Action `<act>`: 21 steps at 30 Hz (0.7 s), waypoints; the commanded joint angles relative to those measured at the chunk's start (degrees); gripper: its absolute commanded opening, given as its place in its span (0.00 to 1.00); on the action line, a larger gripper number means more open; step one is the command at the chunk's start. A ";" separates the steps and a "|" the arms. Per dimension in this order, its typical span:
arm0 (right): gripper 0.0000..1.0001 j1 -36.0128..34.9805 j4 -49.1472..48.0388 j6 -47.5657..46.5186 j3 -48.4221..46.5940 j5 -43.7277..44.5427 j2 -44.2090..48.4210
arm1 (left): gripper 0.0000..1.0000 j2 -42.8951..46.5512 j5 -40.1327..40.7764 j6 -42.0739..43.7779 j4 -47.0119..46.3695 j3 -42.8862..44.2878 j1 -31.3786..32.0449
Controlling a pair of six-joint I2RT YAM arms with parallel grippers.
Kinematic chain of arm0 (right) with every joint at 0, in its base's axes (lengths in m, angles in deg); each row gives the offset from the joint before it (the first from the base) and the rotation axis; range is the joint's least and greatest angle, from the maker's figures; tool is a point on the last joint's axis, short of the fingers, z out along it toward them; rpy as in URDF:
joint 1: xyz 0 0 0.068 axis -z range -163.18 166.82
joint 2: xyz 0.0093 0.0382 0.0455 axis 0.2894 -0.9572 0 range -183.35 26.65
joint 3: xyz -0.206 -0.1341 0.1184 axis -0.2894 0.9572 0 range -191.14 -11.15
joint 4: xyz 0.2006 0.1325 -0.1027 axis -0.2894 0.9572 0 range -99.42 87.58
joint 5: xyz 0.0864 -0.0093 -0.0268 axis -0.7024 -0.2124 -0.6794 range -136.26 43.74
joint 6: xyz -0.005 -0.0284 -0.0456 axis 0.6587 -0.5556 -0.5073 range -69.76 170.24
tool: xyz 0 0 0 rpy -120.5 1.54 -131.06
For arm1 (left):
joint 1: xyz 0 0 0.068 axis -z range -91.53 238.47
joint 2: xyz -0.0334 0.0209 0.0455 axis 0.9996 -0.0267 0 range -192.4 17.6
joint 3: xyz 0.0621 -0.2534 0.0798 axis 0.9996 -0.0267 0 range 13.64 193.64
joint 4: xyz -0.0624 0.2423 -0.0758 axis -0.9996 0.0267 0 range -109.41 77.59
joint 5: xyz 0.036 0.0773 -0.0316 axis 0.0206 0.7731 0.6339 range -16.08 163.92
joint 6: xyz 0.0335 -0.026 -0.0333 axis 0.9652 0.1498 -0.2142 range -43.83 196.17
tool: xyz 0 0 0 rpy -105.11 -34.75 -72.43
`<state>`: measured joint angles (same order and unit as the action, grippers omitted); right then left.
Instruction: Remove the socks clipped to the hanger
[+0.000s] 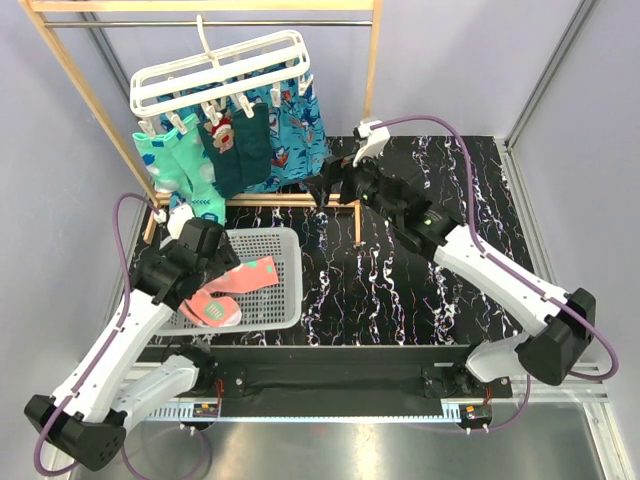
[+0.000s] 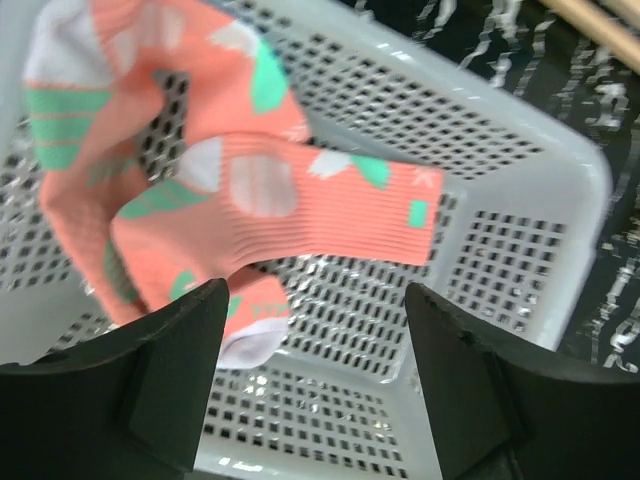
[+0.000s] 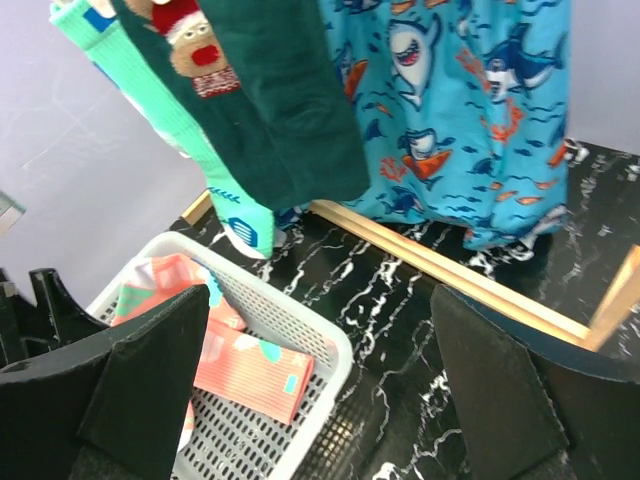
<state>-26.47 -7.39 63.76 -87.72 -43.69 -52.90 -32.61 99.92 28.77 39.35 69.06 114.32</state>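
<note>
Within the basket (image 2: 520, 113) rim, pink socks (image 2: 300, 195) sit beneath left claw (image 2: 315, 292)

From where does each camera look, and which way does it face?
Top external: above, behind the bases, looking down on hanger, basket, left arm, right arm.
Left wrist: over the basket, looking down at pink socks; open left gripper shows.
Right wrist: facing teal socks and shark-print cloth; open right gripper shows.
Shared: both wrist views show basket and pink socks.
</note>
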 commanded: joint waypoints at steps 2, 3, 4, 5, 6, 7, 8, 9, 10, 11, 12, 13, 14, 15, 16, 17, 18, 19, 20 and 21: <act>0.98 -0.39 -7.55 -0.25 0.29 -5.55 -2.97 | 0.77 0.65 -9.19 8.35 -14.78 0.49 -0.18; 0.98 -0.39 -8.95 -0.33 -0.93 -6.51 -5.16 | 0.83 0.47 -10.60 8.55 -16.64 -0.82 -0.96; 0.98 -0.39 -9.49 -0.60 -1.81 -8.70 -6.48 | 0.86 0.04 -13.66 8.55 -18.32 -1.45 -1.76; 0.98 -0.39 -9.93 -1.29 -2.78 -9.59 -7.80 | 0.86 0.03 -15.61 9.25 -21.38 -2.06 -2.63; 0.98 -0.39 -10.54 -1.91 -4.96 -10.38 -10.43 | 0.86 0.12 -17.89 9.77 -23.15 -3.37 -3.77; 0.98 -0.48 -11.07 -3.14 -6.03 -11.52 -11.67 | 0.86 0.64 -22.70 10.48 -26.47 -4.08 -6.13; 0.98 -0.39 -11.68 -3.93 -7.00 -12.05 -12.90 | 0.86 0.99 -24.83 11.79 -27.99 -4.70 -7.46; 0.98 -0.39 -13.08 -4.63 -9.01 -12.58 -15.52 | 0.86 1.69 -26.77 12.50 -29.31 -6.01 -8.69; 0.98 -0.39 -13.53 -5.77 -10.16 -12.85 -16.85 | 0.86 3.01 -30.79 13.37 -30.80 -6.55 -11.14; 0.98 -0.39 -13.71 -6.39 -11.65 -12.68 -18.43 | 0.86 3.72 -32.14 14.69 -33.16 -7.16 -12.21; 0.98 -0.39 -13.54 -6.49 -15.23 -11.81 -21.67 | 0.86 5.03 -32.85 15.14 -34.06 -7.86 -13.96; 0.98 -0.39 -13.01 -6.14 -17.36 -9.71 -23.44 | 0.87 5.48 -33.03 15.49 -34.76 -7.96 -14.68; 0.98 -0.31 -12.40 -5.87 -19.55 -8.99 -25.29 | 0.87 5.65 -32.86 16.36 -34.86 -7.96 -15.29; 0.97 -0.39 -11.78 -5.61 -23.40 -8.46 -28.61 | 0.87 5.92 -32.59 16.89 -34.77 -7.70 -16.08; 0.98 -0.39 -12.04 -5.70 -24.84 -8.28 -30.04 | 0.87 6.01 -32.07 17.33 -34.59 -7.69 -16.35; 0.98 -0.39 -12.56 -6.04 -26.07 -8.28 -31.36 | 0.87 6.01 -32.15 18.03 -34.59 -7.61 -16.61; 0.98 -0.48 -13.87 -7.00 -27.82 -8.37 -33.72 | 0.87 6.18 -32.33 18.39 -34.68 -7.69 -16.88; 0.98 -0.39 -14.41 -7.71 -28.71 -8.11 -34.79 | 0.87 6.18 -33.46 18.83 -35.03 -7.87 -17.05; 0.98 -0.39 -14.76 -8.41 -29.59 -8.11 -35.84 | 0.88 6.18 -33.82 19.18 -35.03 -8.13 -17.06; 0.99 -0.39 -15.11 -9.90 -31.16 -8.11 -37.77 | 0.88 6.44 -34.43 18.92 -35.12 -8.22 -17.06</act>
<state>-26.53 -18.21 57.62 -114.32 -52.83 -87.76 -26.80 69.41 45.10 8.49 60.87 97.64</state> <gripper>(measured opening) 0.983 0.872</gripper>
